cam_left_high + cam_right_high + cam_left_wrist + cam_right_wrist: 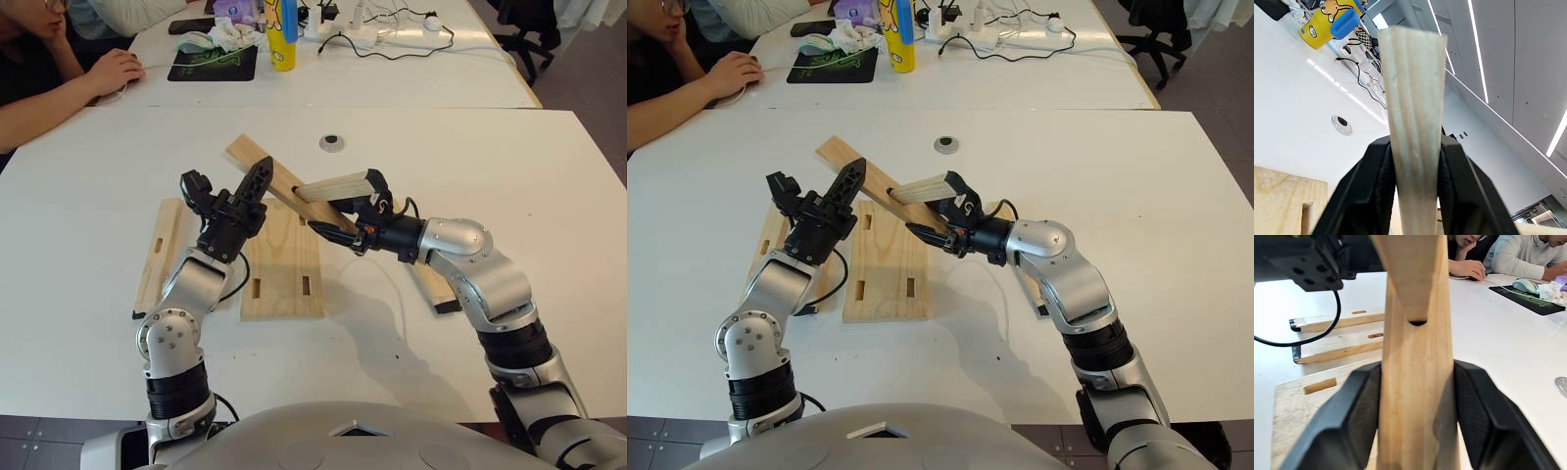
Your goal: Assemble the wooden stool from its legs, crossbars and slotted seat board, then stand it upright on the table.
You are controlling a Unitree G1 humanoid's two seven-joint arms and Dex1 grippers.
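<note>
My left gripper (253, 191) is shut on a long wooden leg (279, 176) and holds it slanted above the table; its pads (1383, 171) clamp the plank's sides. My right gripper (345, 213) is shut on the same leg, and a shorter, paler crossbar (336, 186) meets the long leg at a slot (1418, 323). Black fingers (1352, 421) press both sides of the long leg. Under both pieces the slotted seat board (284, 269) lies flat on the white table (88, 206). Another leg (160, 253) lies left of the board. One more wooden piece (436, 289) lies partly hidden under my right forearm.
A round cable grommet (332, 143) sits in the table behind the parts. On the far table stand a yellow bottle (282, 39), a mouse mat (211, 64) and cables (392, 34). The table's right edge is bare.
</note>
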